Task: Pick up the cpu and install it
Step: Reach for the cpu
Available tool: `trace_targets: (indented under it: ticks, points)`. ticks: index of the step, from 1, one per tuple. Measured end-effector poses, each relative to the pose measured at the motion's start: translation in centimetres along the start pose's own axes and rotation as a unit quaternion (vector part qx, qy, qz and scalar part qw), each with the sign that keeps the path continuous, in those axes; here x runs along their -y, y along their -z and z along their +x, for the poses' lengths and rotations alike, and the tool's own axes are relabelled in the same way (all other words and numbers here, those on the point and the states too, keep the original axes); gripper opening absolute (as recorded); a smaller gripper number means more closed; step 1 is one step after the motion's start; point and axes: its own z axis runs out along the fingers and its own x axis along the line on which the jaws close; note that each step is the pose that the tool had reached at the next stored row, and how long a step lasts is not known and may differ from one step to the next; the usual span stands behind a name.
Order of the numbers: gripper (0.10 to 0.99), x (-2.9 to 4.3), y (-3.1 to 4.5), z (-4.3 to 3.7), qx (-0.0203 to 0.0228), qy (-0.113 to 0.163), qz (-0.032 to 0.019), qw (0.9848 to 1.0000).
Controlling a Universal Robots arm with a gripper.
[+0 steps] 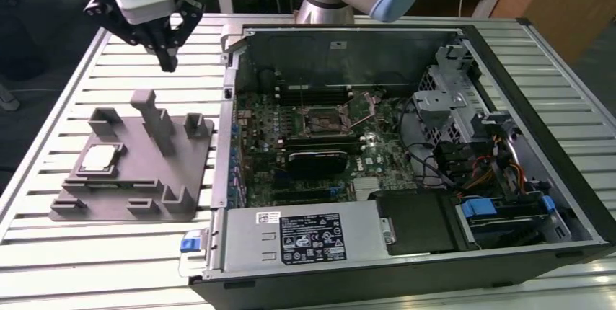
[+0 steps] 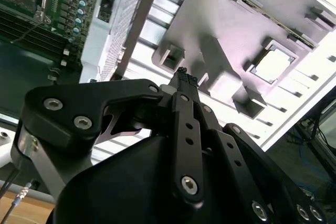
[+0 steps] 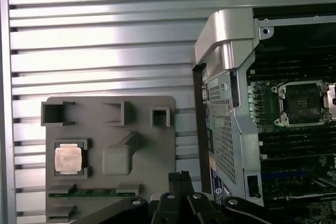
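Claw (image 1: 169,61) clenched, empty, hanging over slatted worktop (image 1: 97,252). Cpu (image 1: 99,158) lies flat in recess of grey fixture block (image 1: 144,176), well apart from claw, beside open computer case (image 1: 575,151).

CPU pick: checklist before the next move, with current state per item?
1. cpu lying flat in its pocket on the grey fixture, top uncovered: ok.
2. gripper open for a pick: not ok, its fingertips are together and it holds nothing.
3. Gripper lined up over the cpu: not ok, it hangs well above the fixture and sits offset from the cpu in both wrist views.
4. socket on the motherboard empty: ok, nothing sits in it.
5. Socket lever fully back: cannot tell.
6. tall post beside the pocket clear of the descent: cannot tell.
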Motion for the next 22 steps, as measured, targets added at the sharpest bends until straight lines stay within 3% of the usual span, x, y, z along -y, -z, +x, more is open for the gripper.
trace_targets:
  ticks: [22]
  points:
    - [0.106,0.47,-1.56,5.29,0.0000,0.000,0.0000,1.0000]
